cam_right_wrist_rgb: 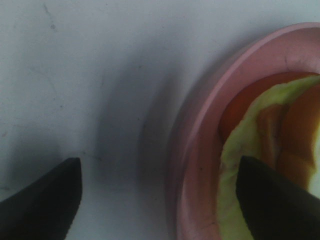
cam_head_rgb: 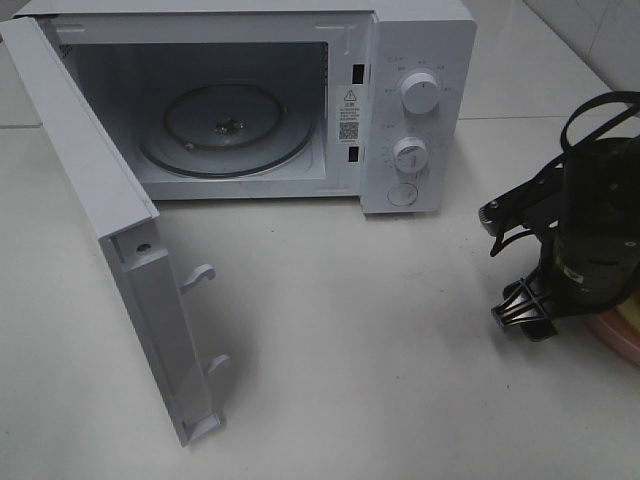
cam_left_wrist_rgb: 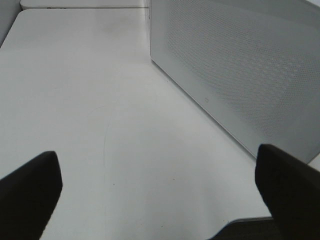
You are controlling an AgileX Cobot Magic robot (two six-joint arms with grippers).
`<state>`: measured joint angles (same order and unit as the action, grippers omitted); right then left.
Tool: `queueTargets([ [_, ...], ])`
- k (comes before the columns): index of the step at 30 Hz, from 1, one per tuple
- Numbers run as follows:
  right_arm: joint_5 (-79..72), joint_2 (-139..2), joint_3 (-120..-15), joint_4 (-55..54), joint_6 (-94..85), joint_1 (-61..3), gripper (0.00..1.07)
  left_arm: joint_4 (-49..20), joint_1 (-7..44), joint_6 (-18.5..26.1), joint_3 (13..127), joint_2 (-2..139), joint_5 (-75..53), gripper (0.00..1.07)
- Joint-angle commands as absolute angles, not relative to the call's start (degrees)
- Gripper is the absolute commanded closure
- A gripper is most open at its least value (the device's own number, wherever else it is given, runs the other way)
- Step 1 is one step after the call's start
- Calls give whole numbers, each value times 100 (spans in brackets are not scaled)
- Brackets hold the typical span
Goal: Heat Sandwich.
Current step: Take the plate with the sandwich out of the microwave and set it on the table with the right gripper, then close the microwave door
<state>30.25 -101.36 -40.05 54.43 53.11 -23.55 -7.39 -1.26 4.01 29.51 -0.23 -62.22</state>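
Only part of the sandwich (cam_right_wrist_rgb: 280,130) shows in the right wrist view: yellow-green lettuce and red-orange filling, lying on a round pink plate (cam_right_wrist_rgb: 200,165). My right gripper (cam_right_wrist_rgb: 160,162) is open just above the plate's rim, one finger (cam_right_wrist_rgb: 45,195) over the bare table and the other (cam_right_wrist_rgb: 275,200) over the sandwich, gripping nothing. In the high view the right arm (cam_head_rgb: 585,240) hangs over the plate (cam_head_rgb: 612,338) at the right edge and hides most of it. My left gripper (cam_left_wrist_rgb: 157,152) is open and empty above the table, beside the outer face of the microwave door (cam_left_wrist_rgb: 240,65).
A white microwave (cam_head_rgb: 415,100) stands at the back with its door (cam_head_rgb: 110,220) swung wide open toward the front left. Its glass turntable (cam_head_rgb: 225,125) is bare. White tabletop stretches between the door and the right arm.
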Motion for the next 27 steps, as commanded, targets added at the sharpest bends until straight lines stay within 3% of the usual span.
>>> queueTargets([
  [1, 2968, -9947, -3994, 5071, 4847, -2355, 31, -756, -132, 367, 2951, -57, -6159, 9],
  [27, 3552, -7809, -3994, 2825, 2447, -2366, 31, -756, -132, 367, 2951, -57, -6159, 9],
])
